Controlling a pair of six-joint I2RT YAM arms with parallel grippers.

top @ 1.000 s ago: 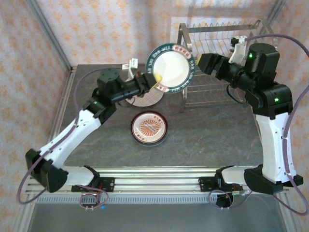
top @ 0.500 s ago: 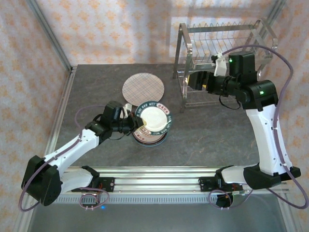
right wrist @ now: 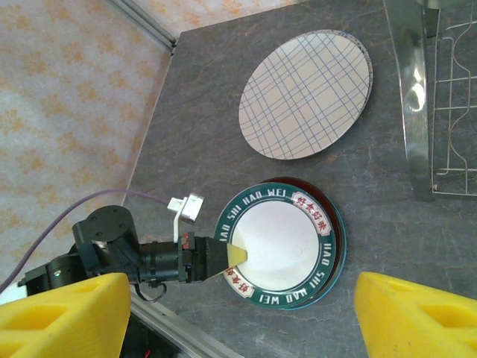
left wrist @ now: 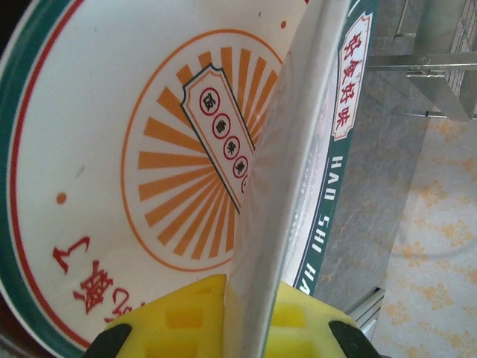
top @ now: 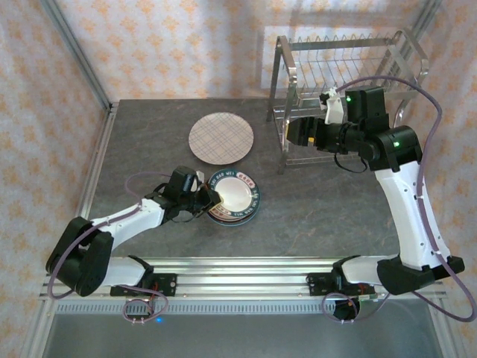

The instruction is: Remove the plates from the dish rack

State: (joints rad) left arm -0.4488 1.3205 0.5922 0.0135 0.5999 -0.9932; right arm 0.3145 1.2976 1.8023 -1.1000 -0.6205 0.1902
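The teal-and-white plate (top: 237,194) is held tilted over the orange-centred plate (left wrist: 179,149) at the front middle of the table. My left gripper (top: 212,198) is shut on its near-left rim, and the plate's white edge (left wrist: 291,149) runs up between the yellow pads (left wrist: 186,313). From the right wrist view the same plate (right wrist: 279,242) shows with the left gripper (right wrist: 237,254) on its rim. The plaid plate (top: 220,138) lies flat behind it. My right gripper (top: 297,133) hangs open in front of the dish rack (top: 343,52), its fingers (right wrist: 59,313) spread wide with nothing between them.
The rack's upper slots and lower wire shelf (right wrist: 455,112) look bare of plates. A chrome rack leg (right wrist: 414,97) stands just right of the plaid plate (right wrist: 305,95). Patterned walls close in the table on three sides, and an aluminium rail (top: 238,276) runs along the front edge.
My left arm has brought the teal-and-white plate down from beside the rack over the orange-centred plate. My right gripper has drawn left and lower, in front of the rack.
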